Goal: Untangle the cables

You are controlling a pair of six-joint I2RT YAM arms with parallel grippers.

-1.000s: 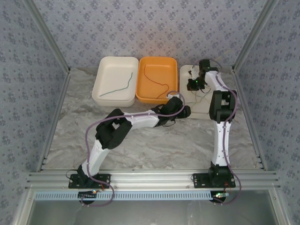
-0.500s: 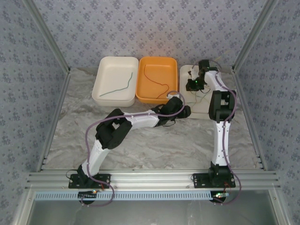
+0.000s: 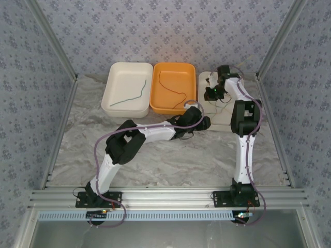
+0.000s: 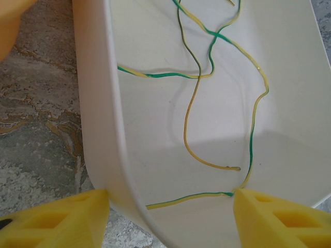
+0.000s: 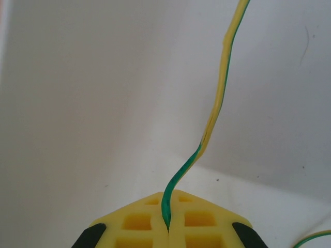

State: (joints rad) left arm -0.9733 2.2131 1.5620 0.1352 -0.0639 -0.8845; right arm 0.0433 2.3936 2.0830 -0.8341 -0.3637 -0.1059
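Tangled cables, a plain yellow one point(image 4: 190, 111) and a green-and-yellow striped one point(image 4: 252, 137), lie in a white tray point(image 4: 98, 129) at the back right point(image 3: 227, 116). My left gripper point(image 4: 170, 200) point(image 3: 205, 123) is open and straddles the tray's near-left wall, with its right finger point(image 4: 269, 217) above the striped cable. My right gripper point(image 5: 169, 200) point(image 3: 210, 93) is shut on a green-and-yellow striped cable point(image 5: 220, 98), which rises away from the fingers over the tray floor.
A dark green cable point(image 3: 132, 95) lies alone in a white bin point(image 3: 111, 101). Beside it, a dark red cable point(image 3: 173, 89) lies in an orange bin point(image 3: 155, 106). Both bins stand left of the tray. Patterned walls enclose the marble table point(image 3: 170, 160).
The right wrist has edged very slightly to the left with the striped cable still pinched. The left arm has not moved.
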